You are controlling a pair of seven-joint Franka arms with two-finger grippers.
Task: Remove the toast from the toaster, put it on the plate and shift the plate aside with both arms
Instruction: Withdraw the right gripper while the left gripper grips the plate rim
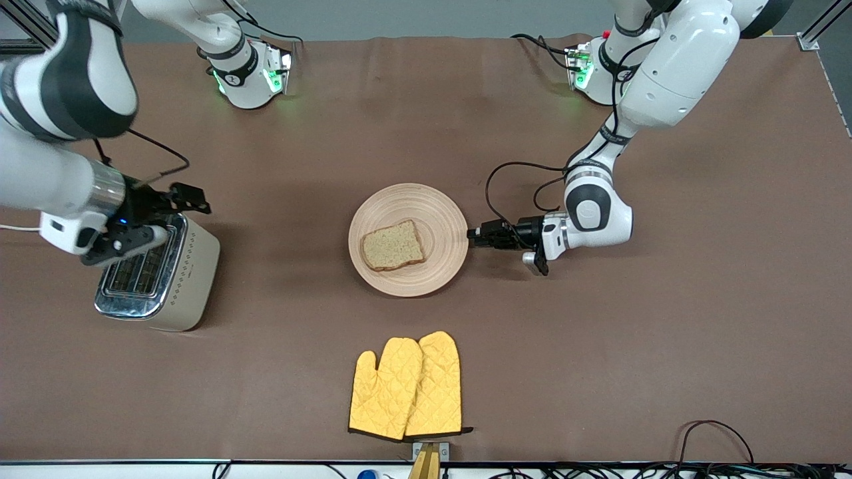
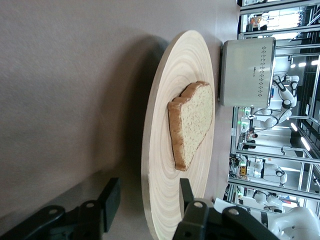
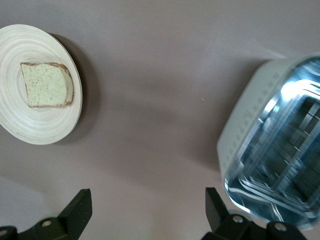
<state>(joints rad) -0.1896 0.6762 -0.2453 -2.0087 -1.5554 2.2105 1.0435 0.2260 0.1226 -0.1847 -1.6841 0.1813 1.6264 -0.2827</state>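
Observation:
The toast lies flat on the round wooden plate in the middle of the table. My left gripper is low at the plate's rim on the side toward the left arm's end. In the left wrist view the gripper is open, with one finger under the rim and one above it, not closed on it; the toast lies past them. My right gripper is up in the air by the toaster, open and empty. The right wrist view also shows the plate and the toast.
The silver and cream toaster stands toward the right arm's end, its slots empty; it also shows in the left wrist view. A pair of yellow oven mitts lies nearer the front camera than the plate. Cables run by the left arm's wrist.

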